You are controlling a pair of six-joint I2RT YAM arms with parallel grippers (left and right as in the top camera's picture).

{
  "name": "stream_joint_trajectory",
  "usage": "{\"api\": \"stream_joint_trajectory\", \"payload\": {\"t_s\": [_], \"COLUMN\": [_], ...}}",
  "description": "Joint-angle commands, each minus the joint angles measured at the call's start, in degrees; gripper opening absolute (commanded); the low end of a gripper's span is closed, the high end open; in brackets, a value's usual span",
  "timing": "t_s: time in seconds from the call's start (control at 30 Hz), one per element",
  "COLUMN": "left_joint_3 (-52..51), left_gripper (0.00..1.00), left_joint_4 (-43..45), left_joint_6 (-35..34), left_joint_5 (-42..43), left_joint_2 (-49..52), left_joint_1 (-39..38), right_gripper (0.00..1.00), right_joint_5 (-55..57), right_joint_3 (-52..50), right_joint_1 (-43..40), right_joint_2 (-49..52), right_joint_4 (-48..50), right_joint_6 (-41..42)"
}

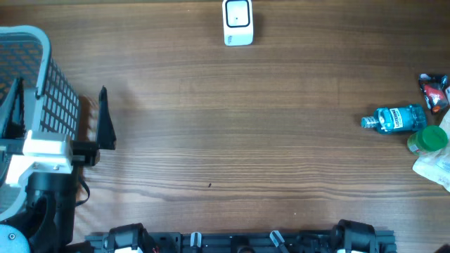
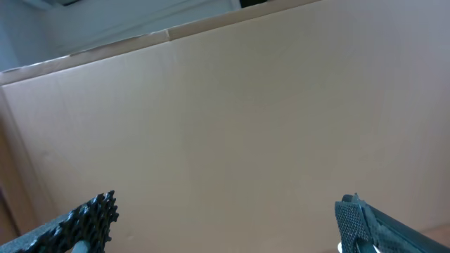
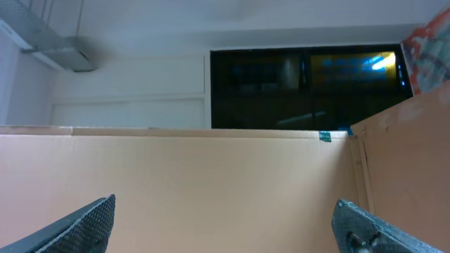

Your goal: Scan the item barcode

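Overhead view, left to right. At the far left of the counter (image 1: pixel 211 140) you see a blue-grey mesh basket (image 1: pixel 56 91), with the left arm just beside it.

Left wrist view: your left gripper (image 2: pixel 226 211) stands wide apart, one toothed fingertip at each lower corner of the frame. Nothing lies between them and they touch nothing. Only a cardboard wall (image 2: pixel 225 105) fills the view ahead.

At the far edge, near the middle, you find the white scanner (image 1: pixel 238 22) standing alone, well apart from both arms.

Toward the right edge lies the blue bottle (image 1: pixel 395 118) on its side, cap pointing left, its label facing up. Whether a barcode shows there you cannot tell. Just beside it, to the right, sits a green-capped container (image 1: pixel 427 138). Behind these you see a red and black packet (image 1: pixel 436 91), and in front a clear bag (image 1: pixel 436 169), both cut off by the frame.

Right wrist view: your right gripper (image 3: pixel 223 211) is likewise spread fully, holding and touching nothing. It faces a cardboard wall with a dark window (image 3: pixel 306 88) above.
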Motion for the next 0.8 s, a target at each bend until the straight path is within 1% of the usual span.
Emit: {"api": "stream_joint_trajectory", "payload": {"t_s": [0.0, 0.07, 0.2, 0.37, 0.53, 0.57, 0.63, 0.77], "left_joint_3": [0.1, 0.1, 0.1, -0.1, -4.9, -6.6, -8.4, -9.9], "left_gripper": [1.00, 1.00, 1.00, 1.00, 1.00, 1.00, 1.00, 1.00], "left_joint_4": [0.4, 0.6, -1.1, -0.9, -2.0, -2.0, -1.9, -0.9], "left_joint_6": [-0.3, -0.3, -0.3, -0.3, -0.3, -0.3, -0.3, 0.1], "left_joint_5": [-1.2, -0.6, -0.1, 9.6, 9.5, 9.5, 9.5, 9.5], "left_joint_2": [-1.8, -4.1, -7.6, -13.3, -21.9, -23.7, -25.6, -30.0], "left_joint_1": [0.4, 0.4, 0.4, 0.4, 0.4, 0.4, 0.4, 0.0], "right_gripper": [1.00, 1.00, 1.00, 1.00, 1.00, 1.00, 1.00, 1.00], "right_joint_5": [1.2, 1.2, 1.2, 1.2, 1.2, 1.2, 1.2, 1.2], "right_joint_3": [-0.6, -1.0, -1.5, -1.6, -1.6, -1.6, -1.6, -1.6], "right_joint_1": [0.2, 0.2, 1.7, 3.2, 3.2, 3.2, 3.2, 3.2], "right_joint_2": [-4.5, -6.8, -6.7, -6.7, -6.7, -6.7, -6.7, -6.7], "right_joint_4": [-0.5, -1.2, -1.6, -1.5, -1.3, -1.3, -1.3, -1.2], "right_joint_6": [-0.1, 0.0, 1.4, 1.4, 1.5, 3.0, 5.2, 5.4]}}
